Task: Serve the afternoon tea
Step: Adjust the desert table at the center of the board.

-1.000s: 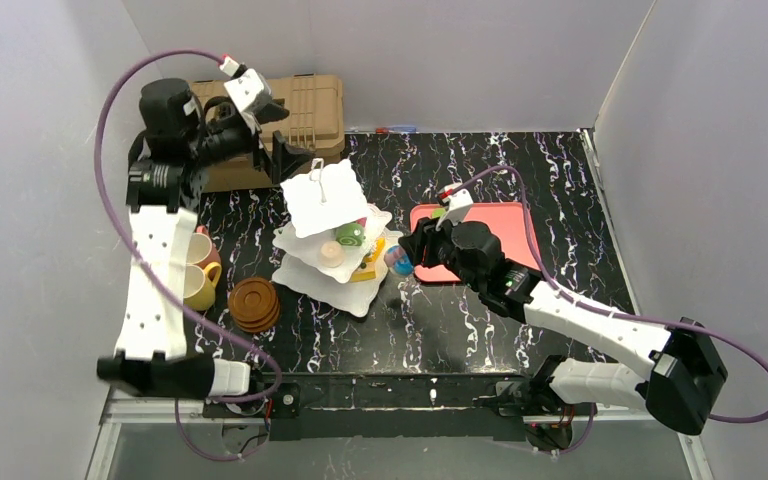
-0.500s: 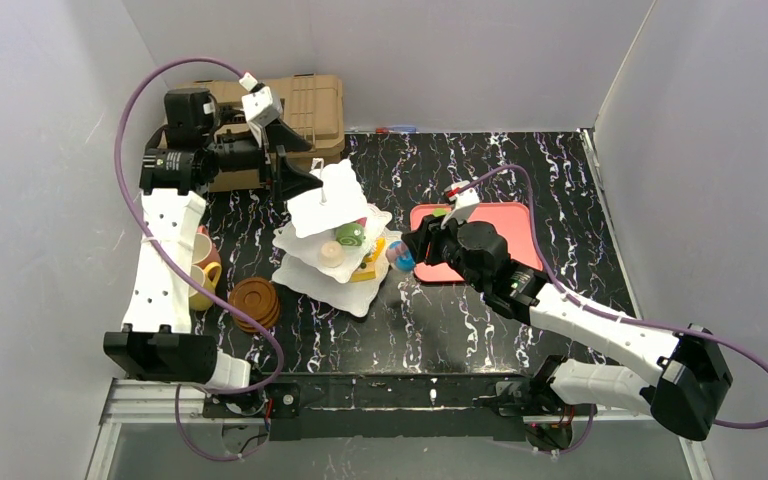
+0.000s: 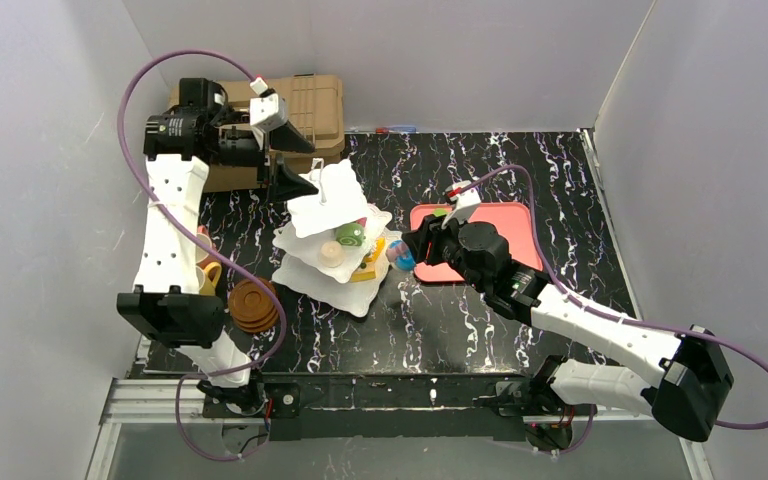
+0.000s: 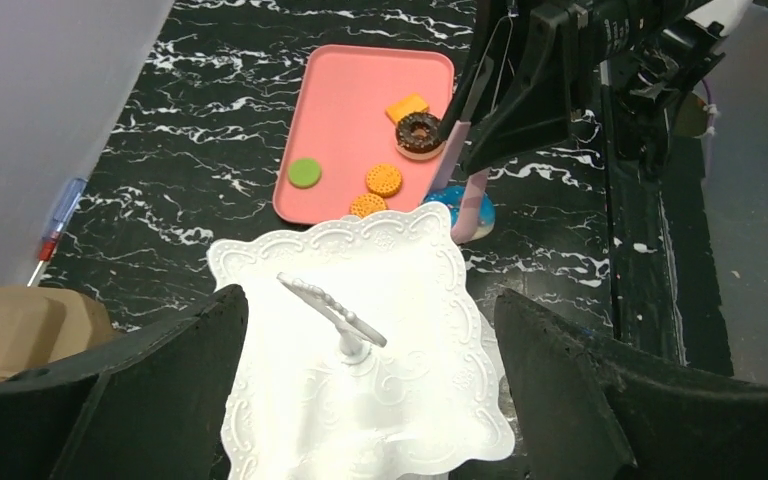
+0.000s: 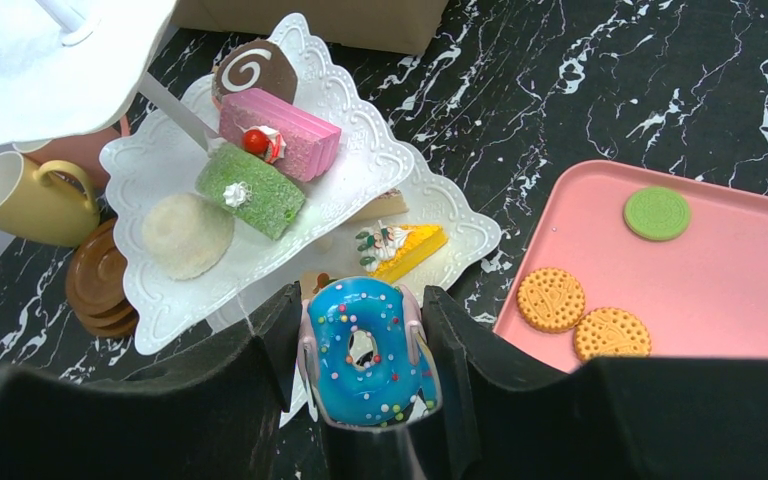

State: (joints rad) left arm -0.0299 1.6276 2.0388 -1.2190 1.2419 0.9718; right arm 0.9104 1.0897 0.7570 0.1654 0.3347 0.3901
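right gripper (image 5: 365, 350) clamps blue sprinkled doughnut (image 5: 372, 368) beside tiered stand (image 5: 360, 160); left gripper (image 4: 370, 345) spread wide astride top plate (image 4: 410, 290); either nudging could tip stand, spill pastries (image 5: 280, 130)

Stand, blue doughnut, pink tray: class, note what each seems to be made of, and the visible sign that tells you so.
The stand looks like plastic or glazed ceramic: glossy white, with a moulded scalloped rim. The doughnut is probably toy plastic: shiny blue icing with uniform coloured specks. The tray seems to be plastic: smooth, even pink, with rounded corners and a raised lip.
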